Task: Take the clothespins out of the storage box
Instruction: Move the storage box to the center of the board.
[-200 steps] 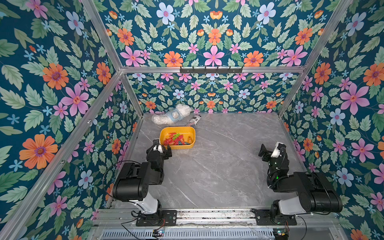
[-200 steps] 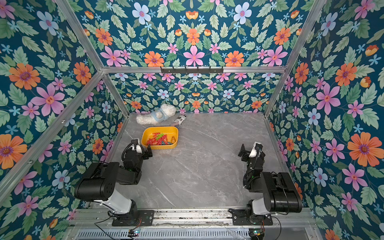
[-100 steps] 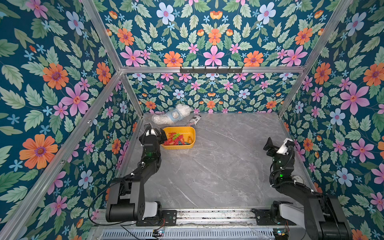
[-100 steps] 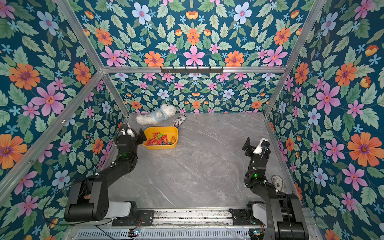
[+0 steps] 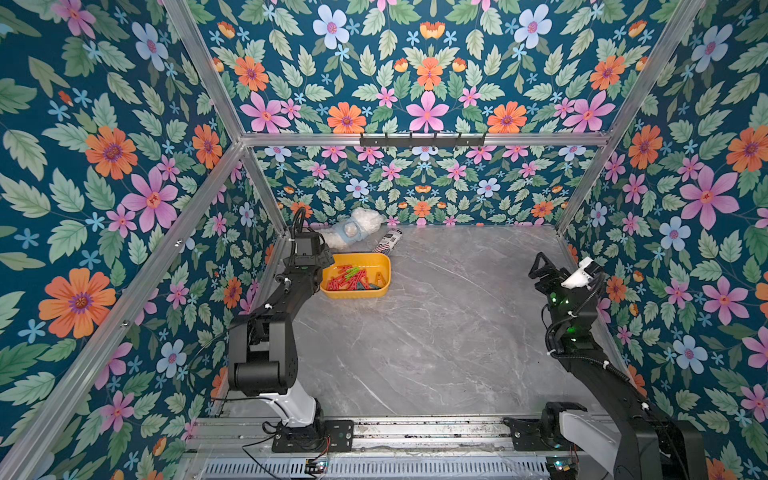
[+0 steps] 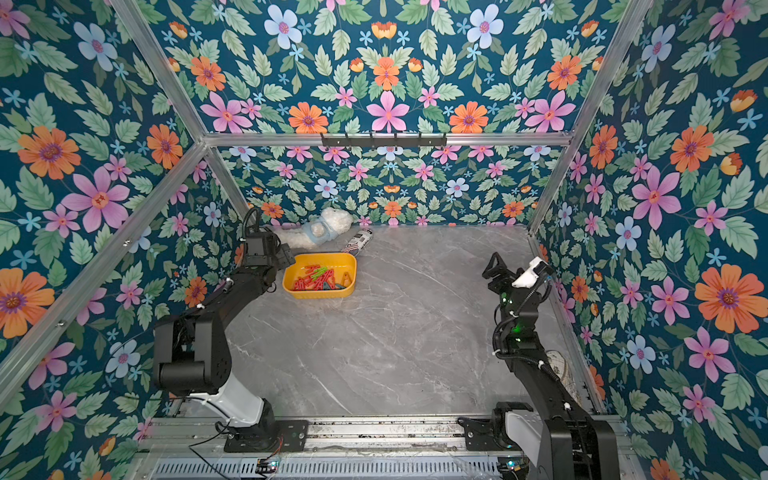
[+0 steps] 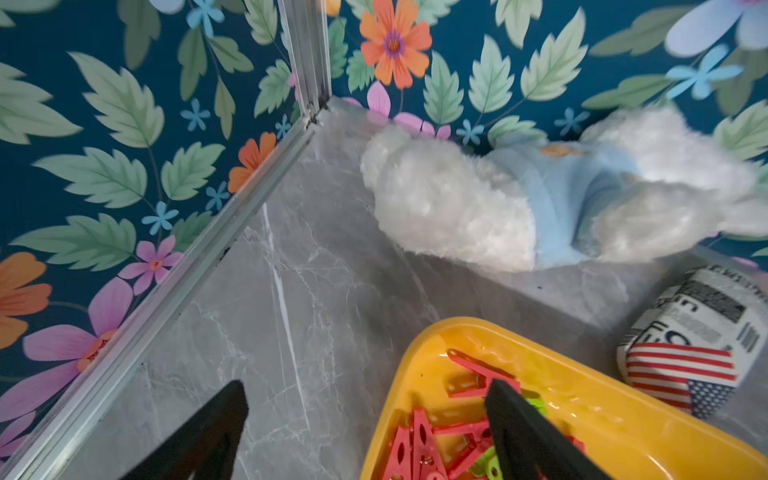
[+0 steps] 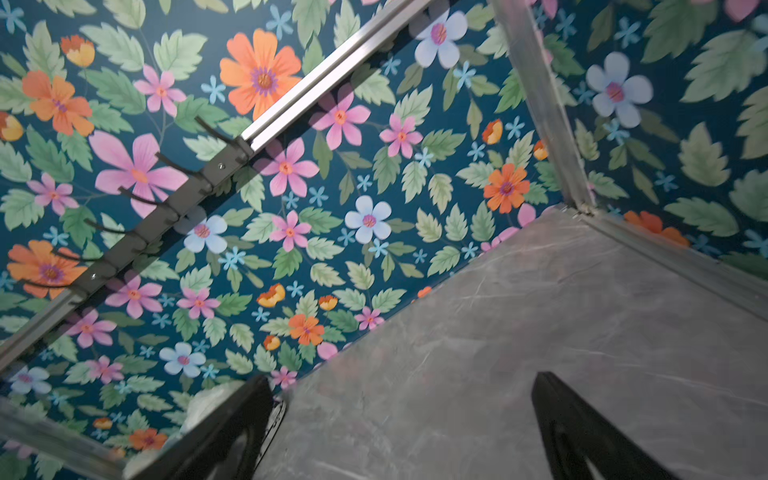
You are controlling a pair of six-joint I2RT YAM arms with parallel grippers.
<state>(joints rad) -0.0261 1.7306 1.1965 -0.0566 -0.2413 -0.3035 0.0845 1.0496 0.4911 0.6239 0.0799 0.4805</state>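
- Both top views are bright and evenly lit from above; the floral walls [image 5: 428,75] look vivid and sharp.
- The grey table [image 5: 415,340] shows only faint, soft shadows beside the arms and a mild sheen.
- In the left wrist view, glossy highlights ripple on the yellow storage box [image 7: 602,399] just beyond one jaw. The plush toy [image 7: 478,199] farther ahead of the jaws is soft and smeared at its far end.
- The right wrist view is dimmer and blurs slightly towards its edges.
- In both wrist views the jaws are flat black shapes without detail.
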